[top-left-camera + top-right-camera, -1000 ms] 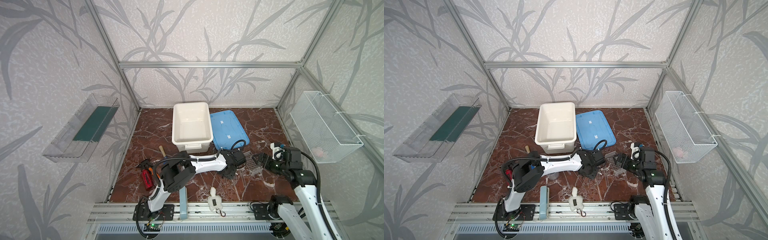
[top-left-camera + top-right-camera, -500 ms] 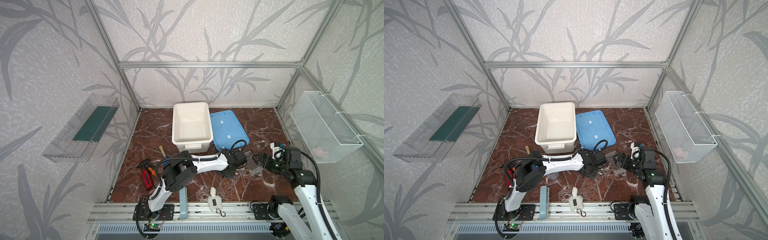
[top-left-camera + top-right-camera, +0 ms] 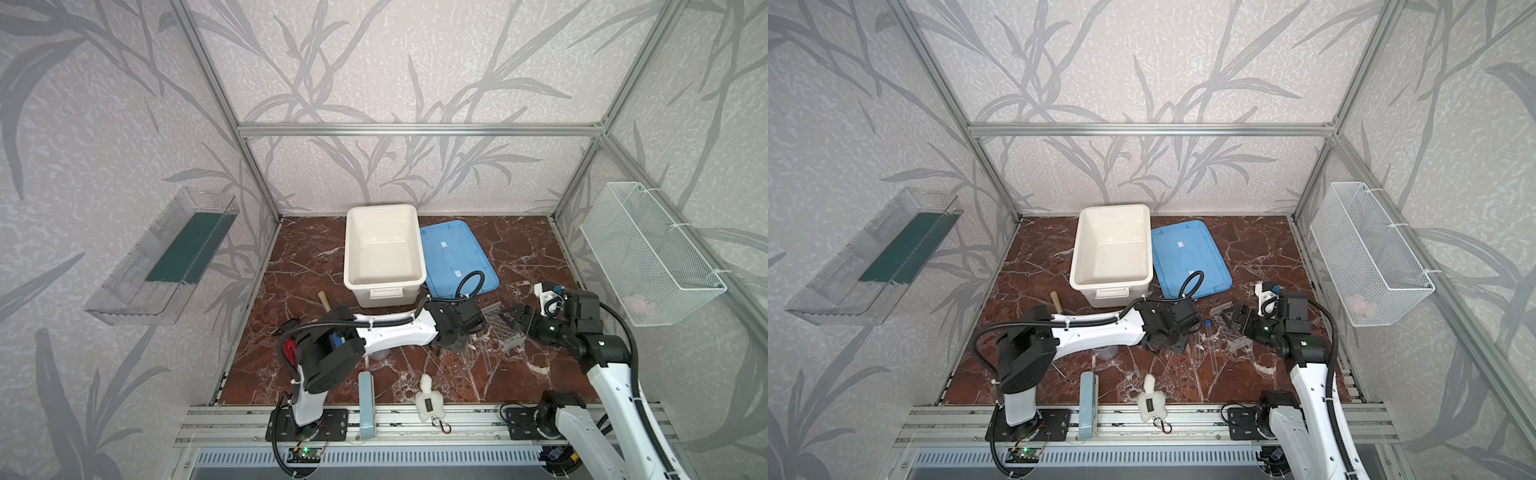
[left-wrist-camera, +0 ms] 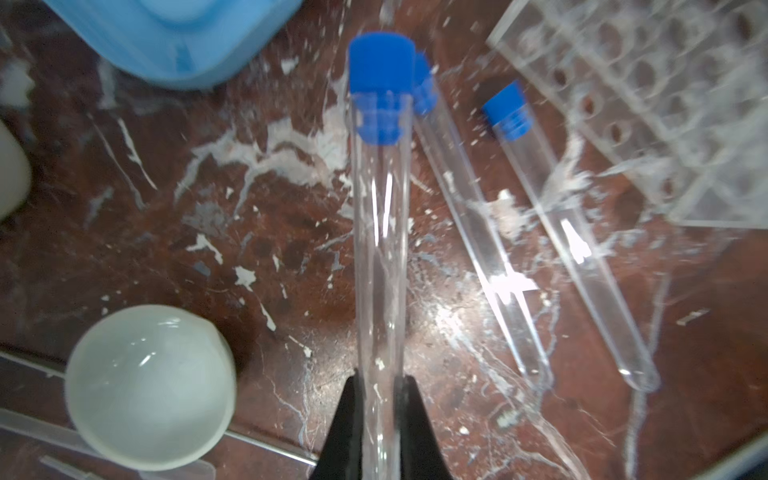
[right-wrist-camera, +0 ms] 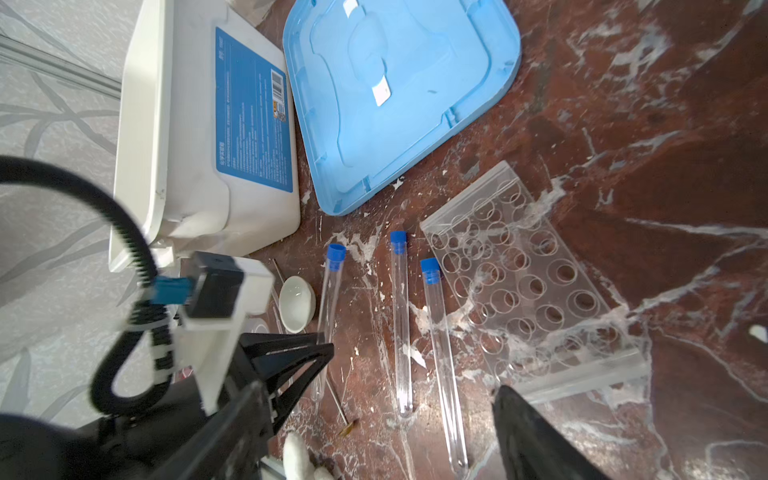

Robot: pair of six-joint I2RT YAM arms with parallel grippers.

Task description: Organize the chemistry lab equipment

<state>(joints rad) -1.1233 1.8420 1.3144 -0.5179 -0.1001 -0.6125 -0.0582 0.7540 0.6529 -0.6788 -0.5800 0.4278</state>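
- Left pincer (image 4: 380, 419): you see its two black jaws drawn narrow on the lower end of the held tube (image 4: 380, 232), a long clear tube with a blue cap. The tube runs straight out from the jaws. Its cap overlaps the cap of the next tube in the left wrist view. You cannot tell whether it is clear of the counter (image 3: 519, 257).
- Second tube (image 5: 401, 324) and third tube (image 5: 442, 365): both are clear with blue caps. They lie on the counter side by side but apart, between the held tube and the rack, with their caps toward the blue lid (image 3: 453, 249).
- Tube rack (image 5: 528, 291): this clear perforated rack lies on the counter just beside the third tube, right of centre in the lower half of both top views.
- Right pincer (image 3: 514, 319): its jaws stand wide with nothing between them. It sits at the right end of the tube rack in both top views. It does not touch the rack.
- White dish (image 4: 149, 386): small and round, it sits upright on the counter near the held tube, on the side away from the rack.
- Beaker (image 3: 1106, 352): this clear vessel stands partly under the left arm (image 3: 1100, 332), left of centre in the lower half of a top view.
- White bin (image 3: 384, 292): it stands at the centre of both top views, and the blue lid lies flat just to its right.
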